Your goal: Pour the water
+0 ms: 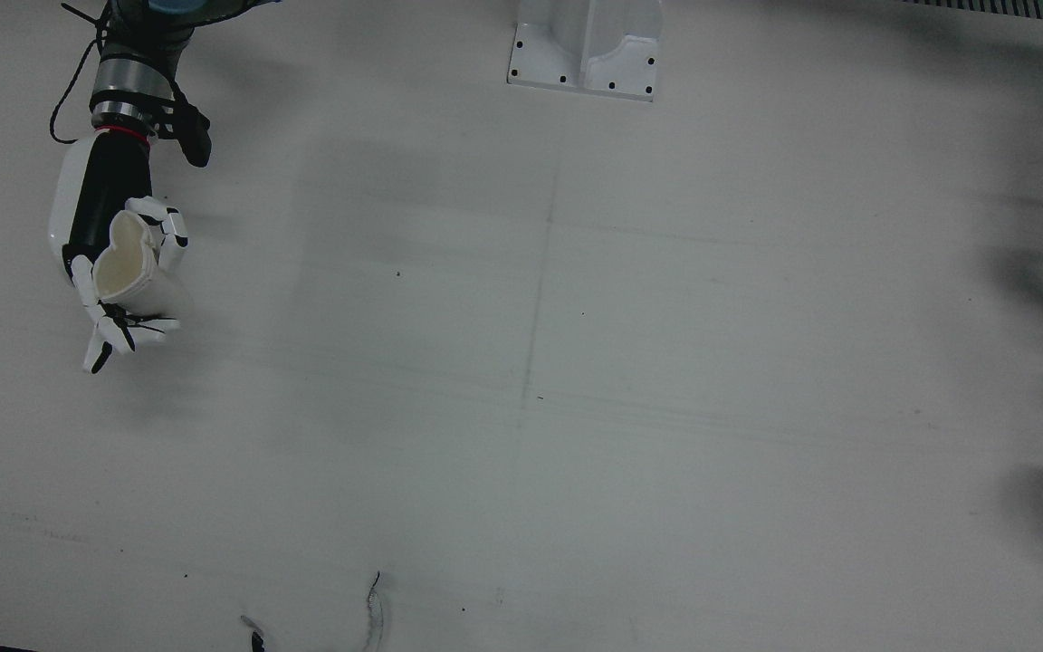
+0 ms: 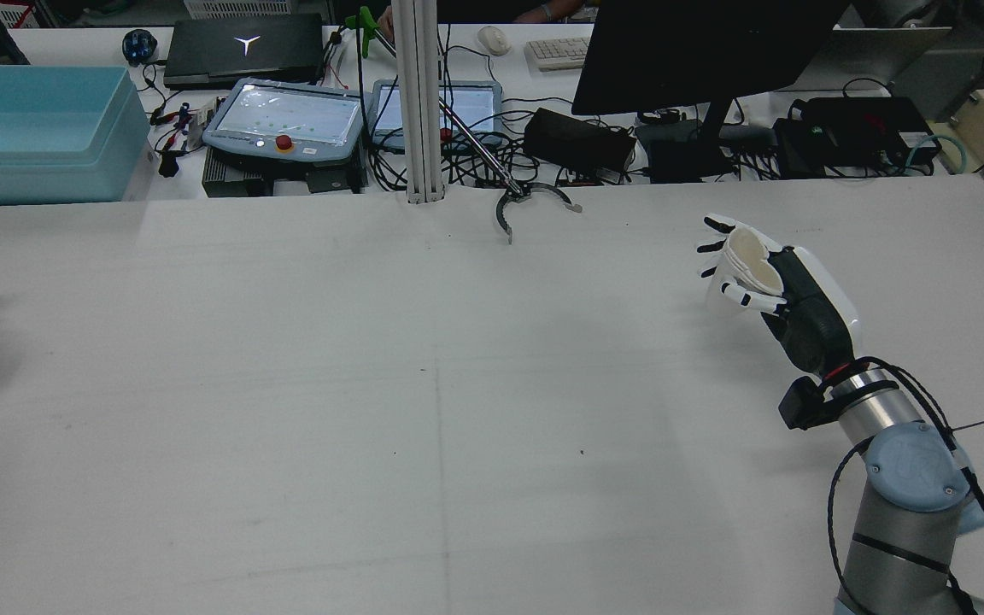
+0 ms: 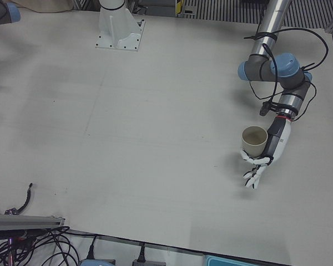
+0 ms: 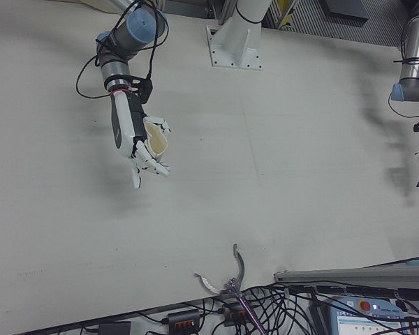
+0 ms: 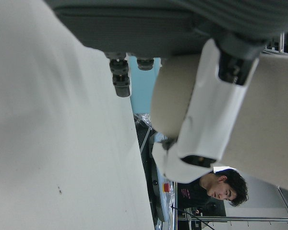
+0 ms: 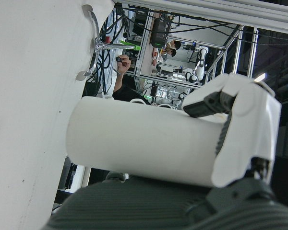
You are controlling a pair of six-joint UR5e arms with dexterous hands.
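Observation:
My right hand is shut on a white cup. It holds the cup about upright above the table, mouth up and rim squeezed out of round. The same hand and cup show at the right of the rear view. In the right hand view the cup fills the middle. My left hand is shut on a beige cup, upright, far across the table from the right hand. In the left hand view a finger wraps that cup. I cannot see any water in either cup.
The white pedestal stands at the table's robot side. A silver curved claw tool lies at the operators' edge. A blue bin, a monitor and electronics sit beyond that edge.

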